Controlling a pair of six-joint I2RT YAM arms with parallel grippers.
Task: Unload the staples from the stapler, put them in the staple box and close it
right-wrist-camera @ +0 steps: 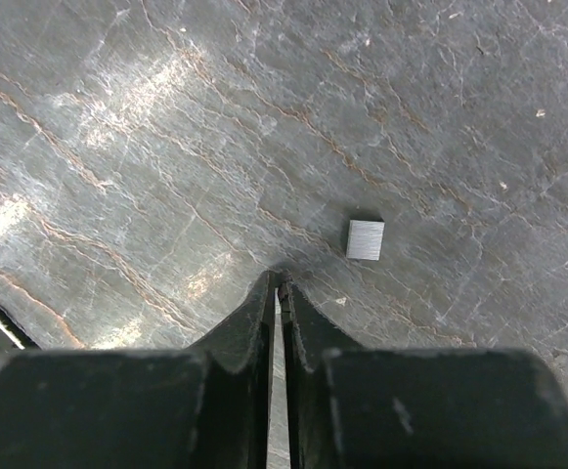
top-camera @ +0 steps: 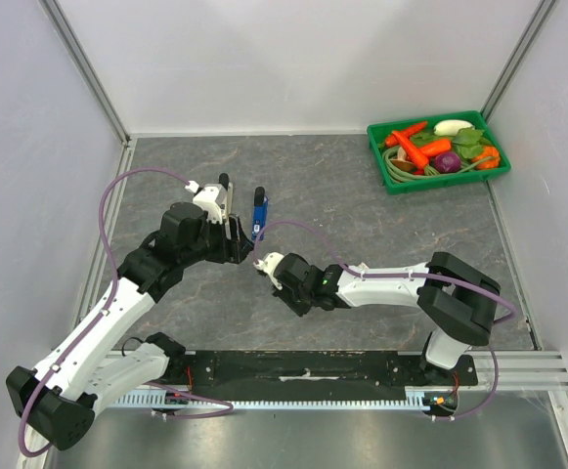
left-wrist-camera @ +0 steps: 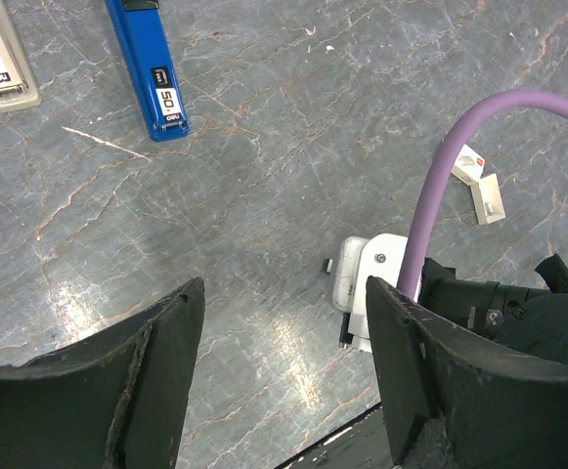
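A blue stapler (top-camera: pixel 258 213) (left-wrist-camera: pixel 147 68) lies closed on the grey marble table, with a beige stapler (left-wrist-camera: pixel 0 59) beside it. A small silver block of staples (right-wrist-camera: pixel 366 238) (left-wrist-camera: pixel 329 265) rests flat on the table. My right gripper (right-wrist-camera: pixel 280 283) (top-camera: pixel 264 264) is low over the table with its jaws shut to a thin slit. Nothing shows between them, and the staples lie just past the tips to the right, untouched. My left gripper (left-wrist-camera: pixel 284 293) (top-camera: pixel 235 234) hovers open and empty, nearer to me than the staplers.
A green bin (top-camera: pixel 391 183) of toy vegetables stands at the back right. A purple cable (left-wrist-camera: pixel 440 166) from the right arm arcs through the left wrist view. A small white piece (left-wrist-camera: pixel 481 188) lies on the table beyond it. White walls enclose the table.
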